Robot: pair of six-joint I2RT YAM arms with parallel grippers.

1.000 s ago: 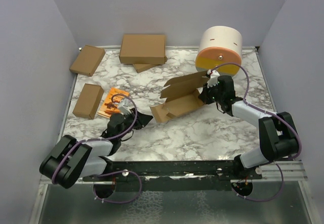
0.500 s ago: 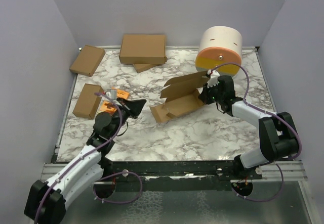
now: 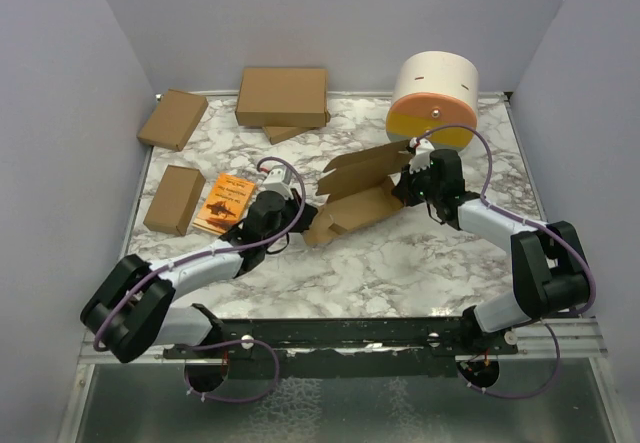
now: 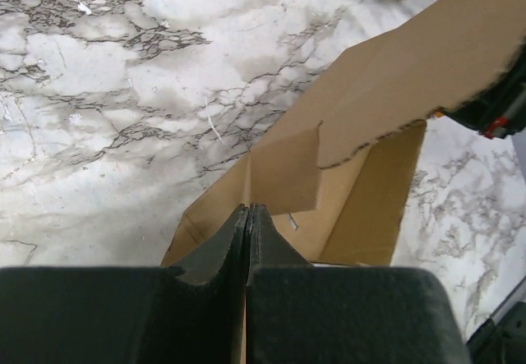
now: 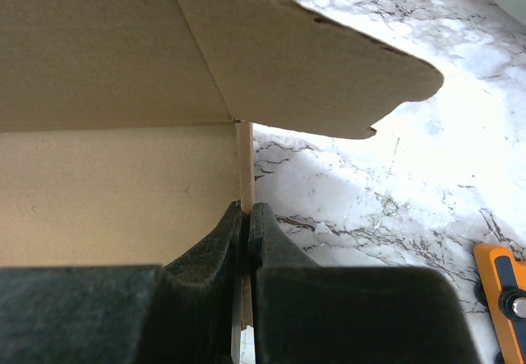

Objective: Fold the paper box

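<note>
The paper box (image 3: pixel 355 198) lies half-formed mid-table, a brown cardboard tray with its long lid flap (image 3: pixel 365 166) raised. My left gripper (image 3: pixel 302 212) is at the box's left end, shut on nothing. In the left wrist view the fingers (image 4: pixel 248 209) meet on each other, with the box's (image 4: pixel 386 76) lid slanting away beyond. My right gripper (image 3: pixel 405 189) is at the right end. In the right wrist view it (image 5: pixel 247 208) is pinched shut on the thin edge of the box's (image 5: pixel 99 68) end wall.
An orange booklet (image 3: pixel 226 201) lies just left of my left arm, and a small brown carton (image 3: pixel 174 199) beside it. Further brown cartons (image 3: pixel 173 119) (image 3: pixel 282 97) sit at the back left. A white and orange drum (image 3: pixel 435 98) stands behind the right gripper.
My left arm swung from beside the orange booklet rightward to the box's left end, and its jaws closed on the way. The right gripper and the box have stayed put.
</note>
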